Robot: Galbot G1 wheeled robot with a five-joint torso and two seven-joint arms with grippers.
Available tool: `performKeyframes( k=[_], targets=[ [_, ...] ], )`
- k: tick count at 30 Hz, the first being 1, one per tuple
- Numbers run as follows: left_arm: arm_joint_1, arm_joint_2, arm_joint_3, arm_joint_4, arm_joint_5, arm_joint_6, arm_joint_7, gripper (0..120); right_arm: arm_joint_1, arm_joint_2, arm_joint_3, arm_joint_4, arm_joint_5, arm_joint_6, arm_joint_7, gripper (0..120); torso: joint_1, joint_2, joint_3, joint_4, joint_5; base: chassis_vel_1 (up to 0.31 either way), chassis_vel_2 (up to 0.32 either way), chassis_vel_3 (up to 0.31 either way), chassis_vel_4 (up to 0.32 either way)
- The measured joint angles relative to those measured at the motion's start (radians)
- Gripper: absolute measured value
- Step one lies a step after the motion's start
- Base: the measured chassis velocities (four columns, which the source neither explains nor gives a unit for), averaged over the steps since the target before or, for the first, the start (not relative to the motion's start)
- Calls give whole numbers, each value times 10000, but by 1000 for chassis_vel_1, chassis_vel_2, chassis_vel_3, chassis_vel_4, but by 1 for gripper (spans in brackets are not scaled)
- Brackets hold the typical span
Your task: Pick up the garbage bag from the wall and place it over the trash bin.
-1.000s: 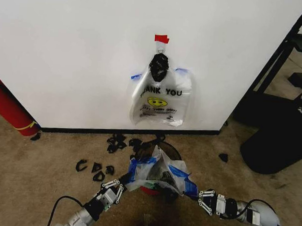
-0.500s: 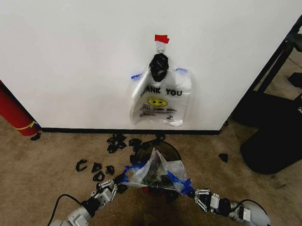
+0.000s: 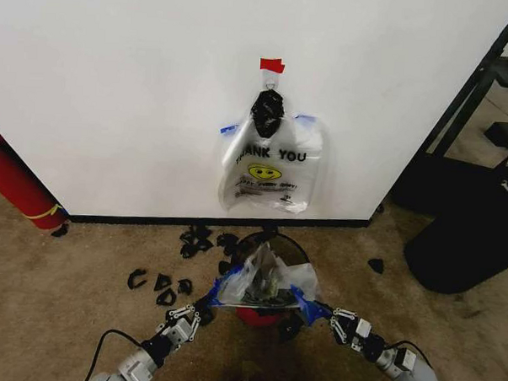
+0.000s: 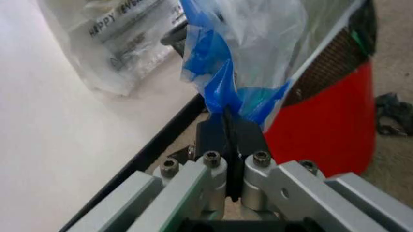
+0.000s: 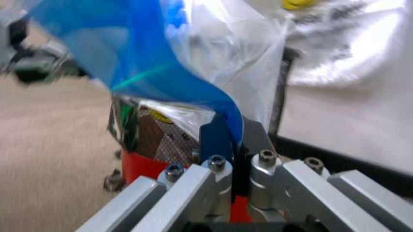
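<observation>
While I hold it by both blue handles, the garbage bag (image 3: 264, 279) hangs spread over the trash bin (image 3: 261, 316) on the floor.

Left end effector (image 3: 205, 307): clamped shut on 1 blue handle, at the bin's left rim; in the left wrist view the plastic is pinched flat between my pads (image 4: 213, 137), so it cannot slide out while I stretch.

Right end effector (image 3: 314, 312): clamped shut on the other blue handle, at the bin's right rim; the right wrist view shows the blue film folding down into my closed pads (image 5: 219, 137).

Why 2 grips: pulling the handles apart keeps the mouth wide, roughly as wide as the bin, so it can go over the rim rather than bunch up.

Garbage bag: its middle is puckered up into a peak above the bin's black inside, its sides drawn down toward the rim. I cannot tell whether the mouth is already hooked over the rim.

Trash bin: red outside, standing on the carpet near the wall's black bottom strip.

Wall (image 3: 115, 92): the bunch of bags (image 3: 272, 170) hangs there under a black knot and red tape (image 3: 272, 65), well apart from my grips.

Floor: black clips (image 3: 161, 283) lie scattered to the bin's left.

Stage, as I judge it: picking is done; seating the bag over the rim is in hand.
</observation>
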Motion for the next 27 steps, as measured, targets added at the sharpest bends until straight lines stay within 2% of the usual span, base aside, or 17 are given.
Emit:
performKeyframes(
  k=[8, 12, 16, 17, 20, 23, 25, 27],
  targets=[
    [199, -19, -24, -181, 184, -38, 141, 0, -198, 272, -588, -260, 1003, -645, 207, 0, 0, 0, 0, 0, 1, 0, 0, 0, 0],
    [384, 41, -85, -528, 183, -76, 130, 0, -307, 338, -582, 22, 883, -670, 182, 0, 0, 0, 0, 1, 1, 0, 0, 0, 0],
    [690, 189, -203, -1028, 226, -195, 136, 15, -465, 134, -343, 563, 477, -689, -134, 14, 0, 0, 0, 2, 3, 0, 0, 0, 0],
    [690, 189, -203, -1028, 226, -195, 136, 15, -465, 134, -343, 563, 477, -689, -134, 14, 0, 0, 0, 2, 3, 0, 0, 0, 0],
    [790, 311, -365, -1314, 272, -369, 377, 26, -520, -214, 44, 942, 11, -896, -849, 25, 0, 0, -1, 1, 0, 0, 0, 0, 0],
    [743, 494, -580, -1412, 180, -541, 860, 39, -539, -665, 484, 1277, -649, -1031, -1384, 38, 0, 0, 0, 0, -2, 0, 0, 0, 0],
    [719, 544, -659, -1434, 125, -611, 1052, 43, -573, -772, 562, 1396, -672, -1070, -1399, 41, 0, 0, 0, 1, -1, 0, 0, 0, 0],
    [698, 668, -951, -1560, -14, -872, 1692, 52, -741, -1007, 813, 1866, -588, -1158, -1401, 50, 0, 0, 0, 0, 1, 0, 0, 0, 0]
  ],
)
